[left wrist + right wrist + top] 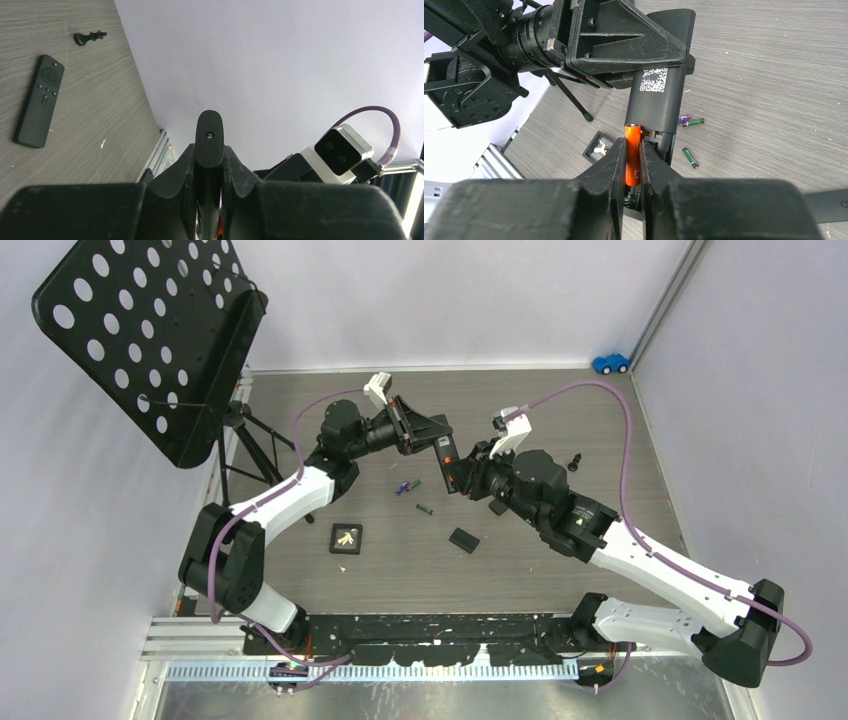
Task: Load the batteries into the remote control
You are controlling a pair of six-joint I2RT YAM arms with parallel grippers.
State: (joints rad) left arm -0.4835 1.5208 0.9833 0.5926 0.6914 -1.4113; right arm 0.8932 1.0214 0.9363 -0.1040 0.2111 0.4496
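Orange battery (632, 152) in right gripper (632, 144) rests at compartment (655, 134) of remote (659, 107).

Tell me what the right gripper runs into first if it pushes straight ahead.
Probably the black remote, directly ahead of the right gripper and its orange battery; depth is unclear.

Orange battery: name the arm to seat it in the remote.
Right. The right end effector pinches the orange battery at the remote, bay open; the left end effector is clamped on it.
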